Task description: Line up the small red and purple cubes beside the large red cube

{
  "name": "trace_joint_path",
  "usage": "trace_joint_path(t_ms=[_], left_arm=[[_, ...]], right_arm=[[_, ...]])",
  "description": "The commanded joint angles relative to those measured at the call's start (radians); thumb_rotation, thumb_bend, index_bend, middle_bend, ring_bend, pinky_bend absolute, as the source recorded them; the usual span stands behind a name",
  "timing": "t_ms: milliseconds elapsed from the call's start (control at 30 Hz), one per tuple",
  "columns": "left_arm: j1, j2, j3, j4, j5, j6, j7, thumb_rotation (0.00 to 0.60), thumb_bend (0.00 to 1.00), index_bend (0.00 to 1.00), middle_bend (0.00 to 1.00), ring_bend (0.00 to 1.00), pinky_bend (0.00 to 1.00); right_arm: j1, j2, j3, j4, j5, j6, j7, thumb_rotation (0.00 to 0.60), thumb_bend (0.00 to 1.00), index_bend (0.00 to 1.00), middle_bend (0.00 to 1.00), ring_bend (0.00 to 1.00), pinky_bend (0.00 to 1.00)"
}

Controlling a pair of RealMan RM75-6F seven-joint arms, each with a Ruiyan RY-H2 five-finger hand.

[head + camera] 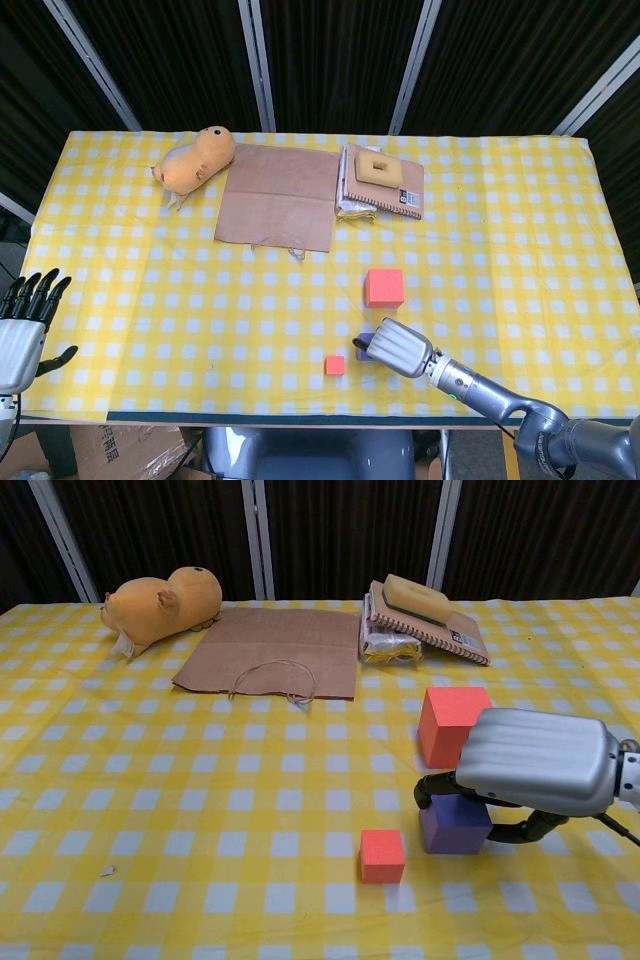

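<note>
The large red cube point(384, 287) point(455, 725) stands right of the table's middle. Just in front of it is the purple cube point(455, 825), which my right hand point(530, 765) covers from above and grips, fingers curled down its left side and the thumb against its right. From the head view only a sliver of the purple cube point(365, 342) shows beside that hand point(398, 347). The small red cube point(335, 364) point(382, 855) lies free on the cloth, a little left of the purple one and nearer the front. My left hand point(25, 325) hangs off the table's left edge, fingers apart and holding nothing.
An orange plush animal point(195, 160) point(160, 605) lies at the back left beside a flat brown paper bag point(278, 195) point(270, 650). A stack of notebooks with a tan block on top point(382, 180) point(425, 615) sits at the back centre. The table's front edge runs close in front of the small cubes.
</note>
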Motion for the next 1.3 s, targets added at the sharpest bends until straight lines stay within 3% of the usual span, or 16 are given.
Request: trace_joint_path(t_ms=[33,367,600,1300], left_arm=[[0.000,0.000,0.000,0.000,0.000,0.000,0.000,0.600,0.02,0.00,0.00,0.00,0.00],[0.000,0.000,0.000,0.000,0.000,0.000,0.000,0.600,0.02,0.00,0.00,0.00,0.00],[0.000,0.000,0.000,0.000,0.000,0.000,0.000,0.600,0.02,0.00,0.00,0.00,0.00],[0.000,0.000,0.000,0.000,0.000,0.000,0.000,0.600,0.02,0.00,0.00,0.00,0.00]], right_arm=[[0.007,0.011,0.007,-0.018,0.008,0.005,-0.012,0.600,0.38,0.48,0.83,0.89,0.80],[0.025,0.058,0.067,-0.137,0.097,-0.025,-0.085,0.600,0.39,0.48,0.83,0.89,0.80],[0.044,0.031,0.106,-0.174,0.167,-0.063,-0.136,0.600,0.39,0.48,0.83,0.89,0.80],[0.147,-0.173,0.187,-0.028,0.264,-0.125,-0.266,0.600,0.38,0.48,0.83,0.89,0.80]])
